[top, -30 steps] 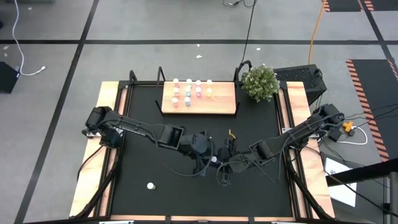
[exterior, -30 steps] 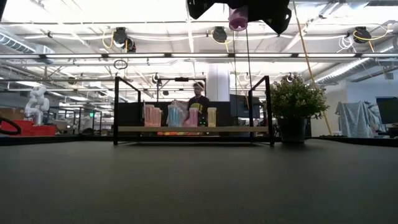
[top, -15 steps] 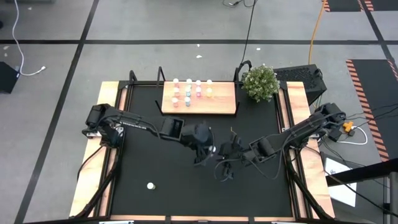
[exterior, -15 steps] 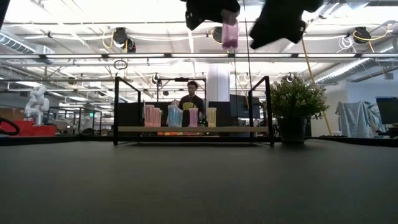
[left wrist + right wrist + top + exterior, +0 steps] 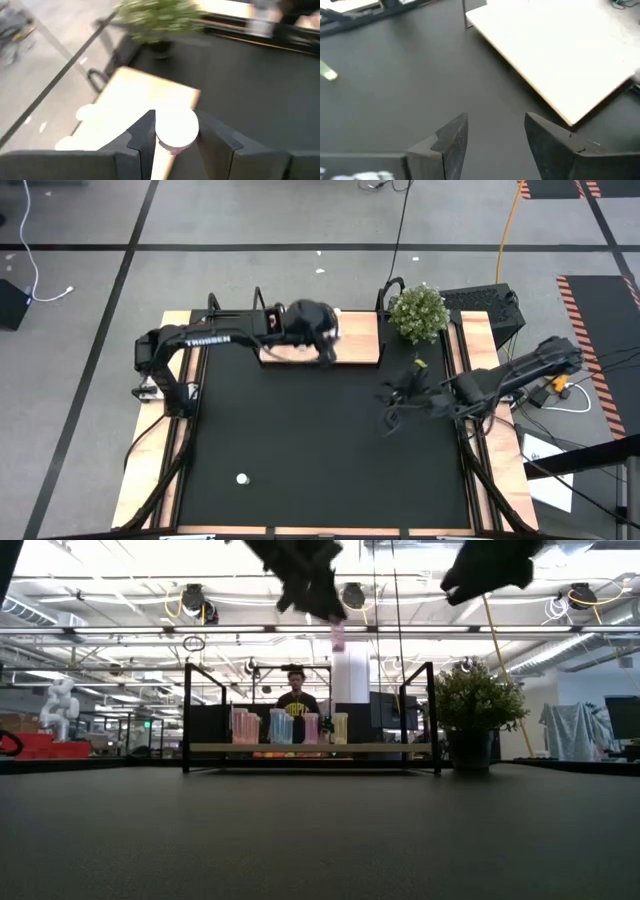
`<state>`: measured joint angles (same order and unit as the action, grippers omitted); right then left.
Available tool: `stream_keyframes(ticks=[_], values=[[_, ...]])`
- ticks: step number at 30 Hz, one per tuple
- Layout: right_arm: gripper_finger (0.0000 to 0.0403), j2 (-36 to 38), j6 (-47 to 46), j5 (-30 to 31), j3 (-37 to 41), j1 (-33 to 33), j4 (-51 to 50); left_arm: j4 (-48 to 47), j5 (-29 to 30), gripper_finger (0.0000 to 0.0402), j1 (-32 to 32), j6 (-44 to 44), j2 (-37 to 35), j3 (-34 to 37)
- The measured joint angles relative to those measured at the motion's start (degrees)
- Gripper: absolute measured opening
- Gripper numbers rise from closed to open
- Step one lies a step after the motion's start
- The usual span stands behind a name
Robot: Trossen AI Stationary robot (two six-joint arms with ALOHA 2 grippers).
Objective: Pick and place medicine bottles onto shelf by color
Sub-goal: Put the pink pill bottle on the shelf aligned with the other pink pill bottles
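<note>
My left gripper (image 5: 175,142) is shut on a pink medicine bottle with a white cap (image 5: 176,131). It hangs high over the light-wood shelf (image 5: 355,340) at the table's far edge. In the low view the bottle (image 5: 337,637) shows under the gripper (image 5: 305,580). Several pink, blue and yellow bottles (image 5: 285,727) stand on the shelf board. One white-capped bottle (image 5: 241,478) stands alone on the black mat, near left. My right gripper (image 5: 388,406) is open over the mat's right half, with nothing between its fingers (image 5: 455,137). My left gripper pinches the pink bottle's body just under the white cap (image 5: 172,147) between its two fingers. The fingers slant down toward the table's right side. The bottle is lifted clear, roughly upright, its pink lower end (image 5: 337,640) showing below the fingers.
A potted plant (image 5: 418,312) stands right of the shelf at the far right corner. Black metal brackets (image 5: 188,715) rise at the shelf's ends. Pale wood strips (image 5: 480,350) border the mat. A person (image 5: 296,700) stands in the room behind the shelf.
My left gripper has swung from the middle of the mat toward the far edge and risen a little, carrying the pink bottle to above the shelf. My right gripper has drawn away from the bottle toward the table's right edge and upward.
</note>
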<state>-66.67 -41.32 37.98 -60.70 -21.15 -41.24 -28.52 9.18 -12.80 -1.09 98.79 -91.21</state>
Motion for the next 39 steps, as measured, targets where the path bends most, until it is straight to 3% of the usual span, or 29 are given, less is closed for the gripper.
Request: stream_keyframes(ticks=[4,7,17,28,39], values=[[0.0192,7.47,-2.01,1.13,6.27,0.2,1.33,1.84,-0.01,0.012,-5.02,-2.33,0.57,4.38],[0.0192,12.94,-3.02,1.16,11.93,0.17,3.98,8.38,-1.14,0.012,-6.85,-2.26,0.55,10.0],[0.0192,26.77,-2.76,1.05,25.36,0.2,14.93,19.09,-1.63,0.0126,-7.56,-0.11,0.59,22.52],[0.0192,30.71,4.69,0.79,27.25,5.06,15.94,28.45,-3.73,0.0126,-9.81,4.74,0.52,27.88],[0.0192,30.77,9.75,-3.63,27.25,10.29,18.19,29.32,-6.04,0.0127,-11.19,5.35,1.38,28.36]])
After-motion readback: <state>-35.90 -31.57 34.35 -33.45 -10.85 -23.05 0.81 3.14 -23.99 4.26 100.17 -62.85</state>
